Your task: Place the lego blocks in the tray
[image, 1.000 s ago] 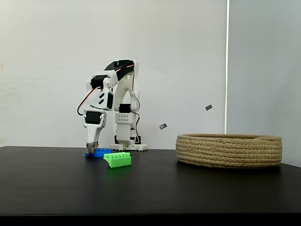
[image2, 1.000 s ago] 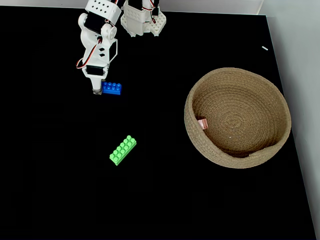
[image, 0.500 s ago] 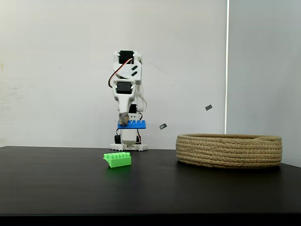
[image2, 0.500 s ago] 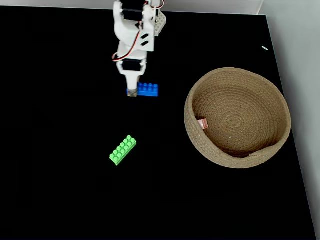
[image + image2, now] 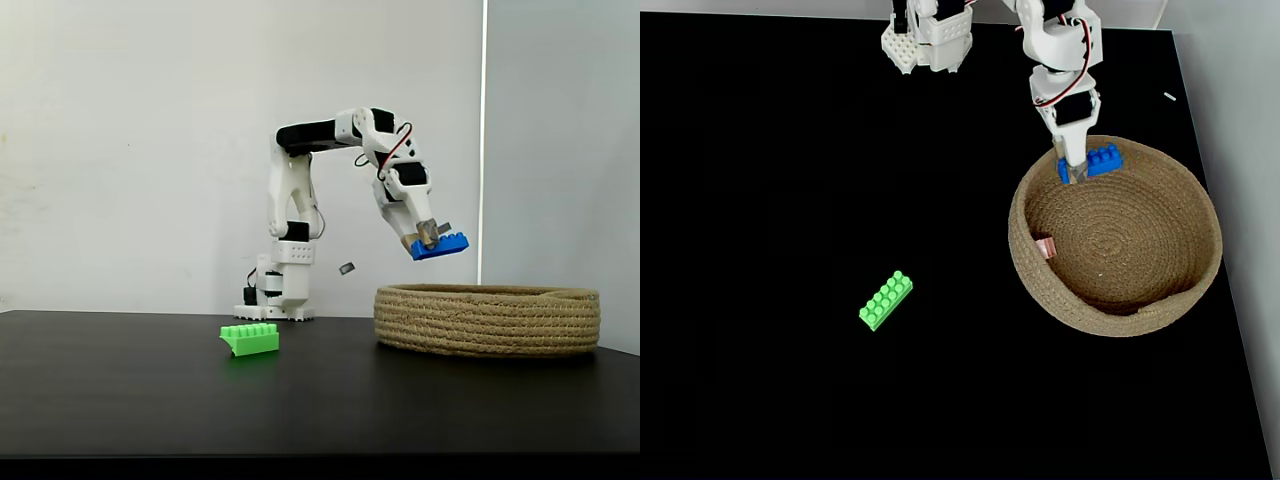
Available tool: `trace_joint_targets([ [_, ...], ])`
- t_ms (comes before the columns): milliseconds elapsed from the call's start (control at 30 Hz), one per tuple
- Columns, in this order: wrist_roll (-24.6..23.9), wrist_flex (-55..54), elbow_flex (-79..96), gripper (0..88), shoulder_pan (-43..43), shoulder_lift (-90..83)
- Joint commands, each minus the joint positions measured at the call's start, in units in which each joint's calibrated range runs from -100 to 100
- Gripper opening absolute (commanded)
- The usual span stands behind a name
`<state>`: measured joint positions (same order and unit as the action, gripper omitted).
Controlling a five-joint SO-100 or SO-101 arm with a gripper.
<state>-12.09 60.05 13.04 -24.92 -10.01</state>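
Overhead, gripper [image 5: 428, 236] clasps blue brick [image 5: 1102, 160] above tray [image 5: 488, 320].

A black matte counter [image 5: 120, 400] carries the scene, stretching from the near edge to the far wall in both fixed views and showing as a plain dark sheet [image 5: 760, 380] from above. Behind it stands a white wall [image 5: 120, 130], and to the right a paler grey panel [image 5: 560, 140] meets it along a thin vertical seam [image 5: 484, 140]. Two small dark tags [image 5: 346, 268] are stuck on the wall, one low down, the other [image 5: 444, 228] a little higher and further right, and a tiny pale scrap [image 5: 1169, 97] lies near the counter's far right edge.
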Motion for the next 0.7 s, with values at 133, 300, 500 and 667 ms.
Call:
trace_joint_targets([
  [133, -1.12, 1.13, -9.71, 18.8, -0.14, 4.94],
  [300, -0.63, 1.22, -7.61, 26.4, 0.27, 4.25],
  [500, 2.0, 7.3, -7.52, 28.7, 5.55, 1.67],
  [667, 9.28, 11.46, -4.6, 33.0, 18.9, -2.98],
])
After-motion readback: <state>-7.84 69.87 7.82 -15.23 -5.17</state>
